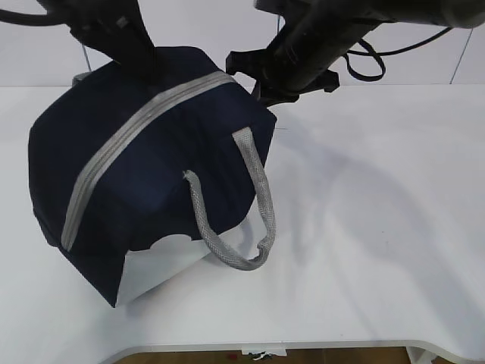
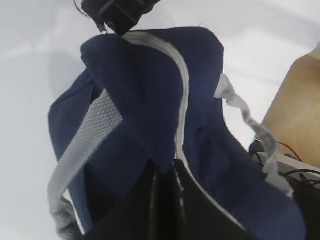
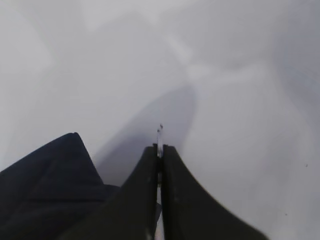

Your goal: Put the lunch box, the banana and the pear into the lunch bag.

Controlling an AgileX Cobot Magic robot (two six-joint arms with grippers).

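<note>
Lunch bag (image 1: 151, 174) sits tilted on white table (image 1: 364, 227), zipper (image 1: 129, 144) fully closed, contents hidden (banana, pear, box unseen). Soft, floppy fabric; webbing handle (image 1: 242, 220) nearest looks the best hold. Farther back, left gripper (image 2: 165, 200) clenched on bag fabric; right gripper (image 3: 160, 165) pinches a small metal piece, likely the pull.

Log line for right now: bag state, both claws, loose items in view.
lunch bag: zipper closed, tilted on table | left claw: shut on bag fabric | right claw: shut at bag's far corner | no fruit or box visible
</note>
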